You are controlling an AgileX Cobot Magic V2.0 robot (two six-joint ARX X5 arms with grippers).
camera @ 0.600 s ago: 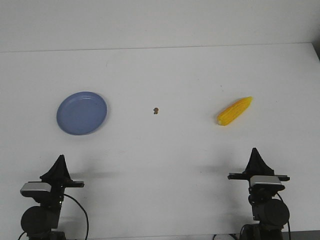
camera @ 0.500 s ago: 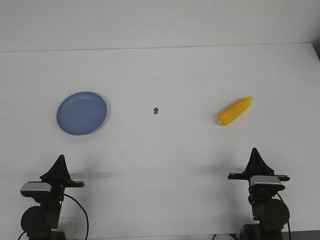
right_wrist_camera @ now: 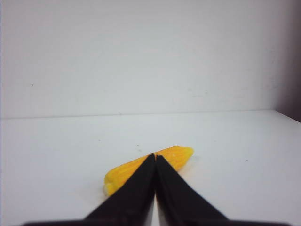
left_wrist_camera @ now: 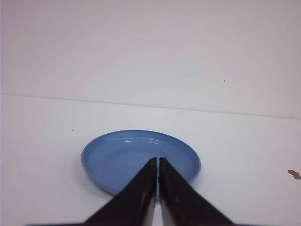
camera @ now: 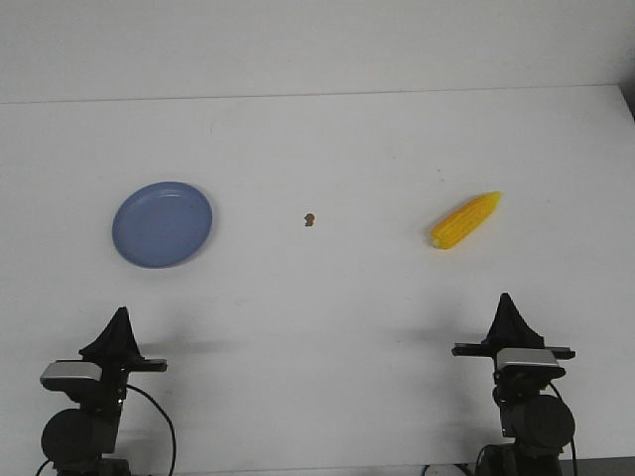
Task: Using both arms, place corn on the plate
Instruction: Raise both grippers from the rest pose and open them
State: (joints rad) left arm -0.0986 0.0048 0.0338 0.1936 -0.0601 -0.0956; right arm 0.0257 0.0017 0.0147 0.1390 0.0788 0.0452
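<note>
The yellow corn [camera: 465, 220] lies on the white table at the right, pointed end toward the far right; it also shows in the right wrist view [right_wrist_camera: 123, 171], partly behind the fingers. The blue plate [camera: 162, 224] sits empty at the left and shows in the left wrist view [left_wrist_camera: 117, 155]. My left gripper [camera: 121, 313] is shut and empty near the table's front edge, well short of the plate; its tips [left_wrist_camera: 156, 160] point at the plate. My right gripper [camera: 506, 298] is shut and empty near the front edge, well short of the corn; its tips [right_wrist_camera: 154, 156] point at the corn.
A tiny brown speck [camera: 310, 218] lies on the table between plate and corn; it also shows in the left wrist view [left_wrist_camera: 294, 174]. The table's far edge meets a pale wall. Both arm bases stand at the front edge.
</note>
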